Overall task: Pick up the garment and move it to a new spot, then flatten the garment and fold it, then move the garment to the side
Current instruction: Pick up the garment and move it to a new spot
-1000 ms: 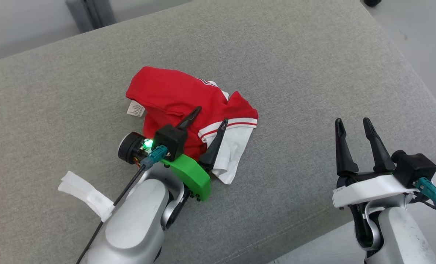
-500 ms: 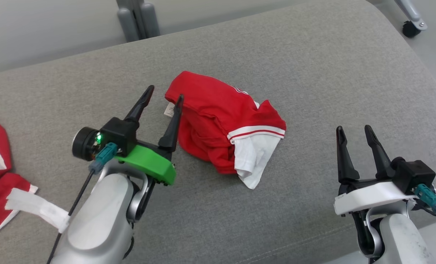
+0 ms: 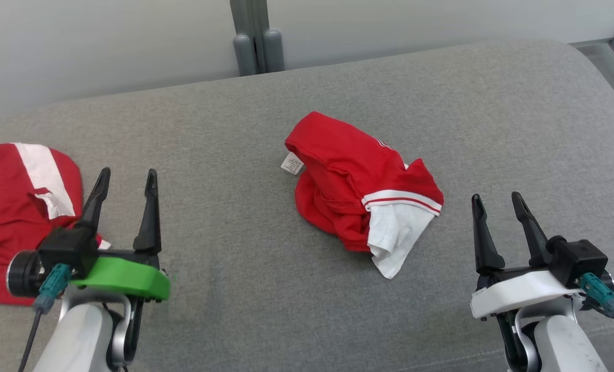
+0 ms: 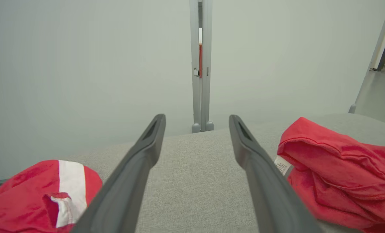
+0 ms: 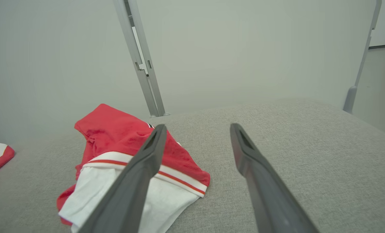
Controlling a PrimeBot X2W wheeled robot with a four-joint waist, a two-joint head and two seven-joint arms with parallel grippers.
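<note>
A crumpled red garment (image 3: 358,191) with a white, red-striped sleeve lies in a heap in the middle of the grey cushion (image 3: 224,248), a small white label (image 3: 292,164) at its left edge. My left gripper (image 3: 128,173) stands open well to its left with nothing between the fingers. In the left wrist view the garment (image 4: 338,174) is right of that open gripper (image 4: 196,118). My right gripper (image 3: 496,197) is open and empty, just right of the heap. The right wrist view has the garment (image 5: 121,142) left of and partly behind its left finger.
A second red and white garment (image 3: 12,206) lies at the cushion's left edge, close to my left gripper. Behind the cushion are a pale wall and a grey metal post (image 3: 255,36). The cushion's rounded right corner falls away well beyond my right arm.
The camera has turned, shifting the whole picture. My left gripper, which hung over the garment a second ago, has drawn back to the left, away from it. The right gripper has moved a little sideways.
</note>
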